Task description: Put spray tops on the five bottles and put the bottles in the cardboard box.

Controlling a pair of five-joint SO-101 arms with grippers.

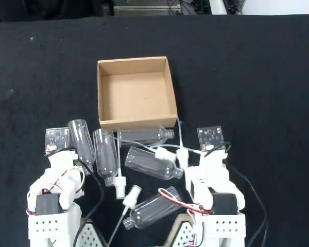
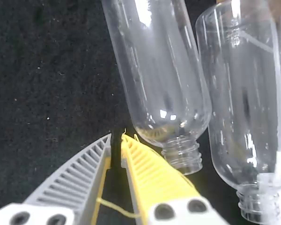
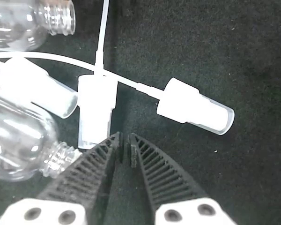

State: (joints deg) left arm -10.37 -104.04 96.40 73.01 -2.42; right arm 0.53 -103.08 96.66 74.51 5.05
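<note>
Where the cardboard box (image 1: 136, 92) is sitting: on the black worktop (image 1: 257, 77), open side up, just beyond the bottles.
Bottles (image 1: 152, 163): five clear ones are lying on their sides between the box and the arms.
Left tool (image 2: 116, 140): its fingers are pressing together on nothing, with the tip pointing just beside the neck of an uncapped bottle (image 2: 159, 75).
Next bottle (image 2: 243, 103): it is lying alongside that one, also uncapped, with a loose spray top and its tube beside it.
Right tool (image 3: 126, 140): its fingers are lying together, gripping nothing, just short of a loose spray top (image 3: 96, 112).
Other loose tops (image 3: 196, 105): they are lying on either side of it.
</note>
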